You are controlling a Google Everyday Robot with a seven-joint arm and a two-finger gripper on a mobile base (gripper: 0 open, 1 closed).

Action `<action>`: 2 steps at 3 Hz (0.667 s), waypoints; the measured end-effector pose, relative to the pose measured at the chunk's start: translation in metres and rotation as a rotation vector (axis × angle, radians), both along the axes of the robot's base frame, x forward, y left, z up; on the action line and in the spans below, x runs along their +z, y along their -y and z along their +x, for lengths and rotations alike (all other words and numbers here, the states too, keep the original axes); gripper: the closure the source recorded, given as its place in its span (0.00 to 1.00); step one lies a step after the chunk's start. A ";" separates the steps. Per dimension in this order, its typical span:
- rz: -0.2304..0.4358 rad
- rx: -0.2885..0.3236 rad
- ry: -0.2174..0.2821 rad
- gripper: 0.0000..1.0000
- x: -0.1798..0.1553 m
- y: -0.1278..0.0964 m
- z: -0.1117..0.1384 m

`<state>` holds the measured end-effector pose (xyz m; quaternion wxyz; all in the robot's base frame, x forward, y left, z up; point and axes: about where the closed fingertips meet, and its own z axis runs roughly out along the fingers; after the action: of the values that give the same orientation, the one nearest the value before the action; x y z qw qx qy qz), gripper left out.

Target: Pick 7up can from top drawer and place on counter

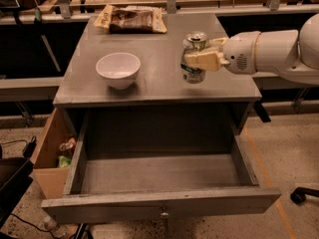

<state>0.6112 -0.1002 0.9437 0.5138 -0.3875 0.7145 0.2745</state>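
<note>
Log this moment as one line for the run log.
phase: place | gripper: shut on 7up can, at counter right side | top drawer: open, empty | white bowl: on counter

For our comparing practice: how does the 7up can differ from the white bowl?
The 7up can is tall, narrow and silver-green; the white bowl is low, wide and plain. The gripper, over the right side of the counter, clamps the can; the bowl stands free. Both are upright.
</note>
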 end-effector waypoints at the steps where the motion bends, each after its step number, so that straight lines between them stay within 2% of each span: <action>1: -0.020 -0.064 -0.001 1.00 0.001 0.020 0.044; 2: -0.025 -0.133 0.005 1.00 0.003 0.042 0.095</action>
<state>0.7061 -0.1424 0.9464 0.5279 -0.3465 0.7406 0.2298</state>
